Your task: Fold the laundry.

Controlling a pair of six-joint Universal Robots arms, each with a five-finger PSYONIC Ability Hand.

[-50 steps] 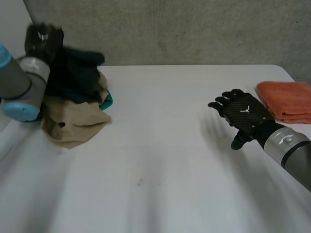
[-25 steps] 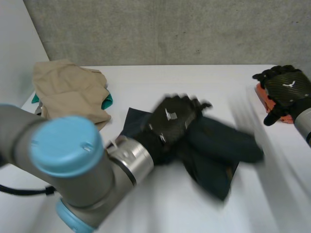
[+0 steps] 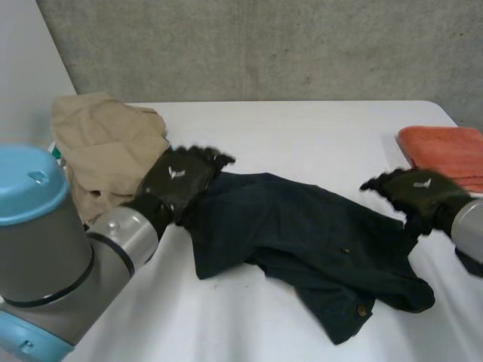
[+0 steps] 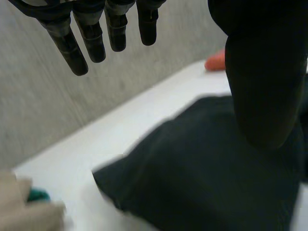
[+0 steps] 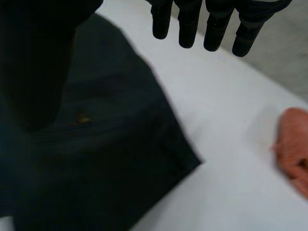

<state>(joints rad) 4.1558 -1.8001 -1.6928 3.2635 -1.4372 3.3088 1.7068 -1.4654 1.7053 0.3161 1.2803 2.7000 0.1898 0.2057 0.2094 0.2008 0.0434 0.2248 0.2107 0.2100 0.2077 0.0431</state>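
A dark navy garment [image 3: 302,234] lies crumpled across the middle of the white table [image 3: 302,136]. My left hand [image 3: 181,177] hovers at the garment's left end with its fingers [image 4: 91,36] straight and nothing in them; the dark cloth [image 4: 202,173] lies below its palm. Over the garment's right edge hangs my right hand [image 3: 415,192], fingers [image 5: 211,24] also straight and empty, with the cloth [image 5: 96,159] beneath it.
A heap of beige laundry [image 3: 106,147] with a bit of teal cloth sits at the table's far left. A folded orange towel [image 3: 445,151] lies at the far right edge, also seen past my right hand as an orange towel [image 5: 293,144].
My left hand carried the navy garment from the left pile to the table's middle, let it go and drew back left. My right hand swung toward the orange towel, then came down at the garment's right edge.
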